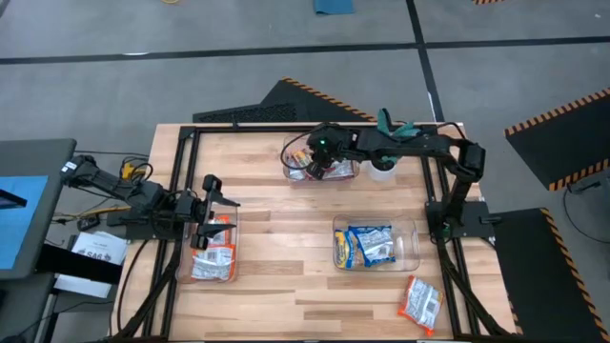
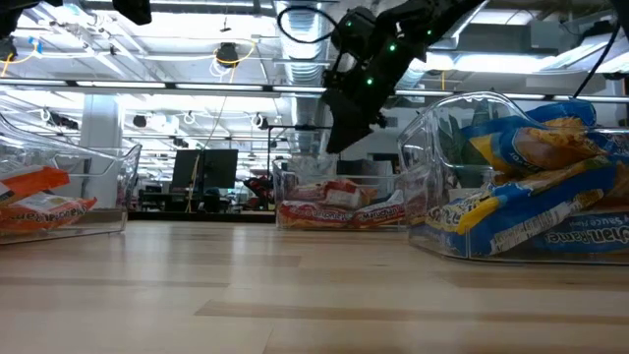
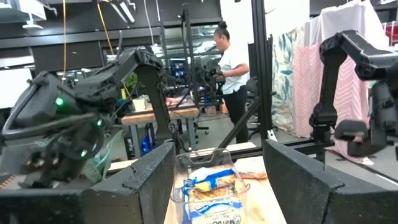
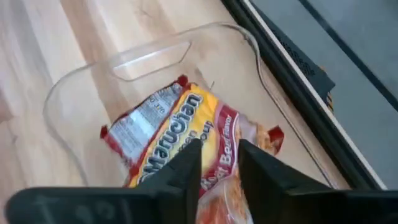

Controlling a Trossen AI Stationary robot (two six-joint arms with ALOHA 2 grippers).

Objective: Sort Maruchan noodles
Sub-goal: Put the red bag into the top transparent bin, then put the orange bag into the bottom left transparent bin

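A: Where's the red packet right now?

B: In the clear bin at the top centre of the high view, lying label-up on the other red ones there. The right gripper hangs right above it, fingers apart by a narrow gap with nothing between them. From what I can see, the packet looks released.

A: So the step is the drop-off. How to finish it well?

B: I'd lift straight up, so the fingertips don't snag the glossy wrapper or clip the bin's wall, and only then swing away.

A: And after that?

B: One orange packet lies loose on the table at the lower right of the high view. The blue ones sit in the bin right of centre; the orange and whitish ones fill the bin at lower left.

A: The left gripper?

B: The left gripper waits above that lower-left bin, fingers spread wide, empty.
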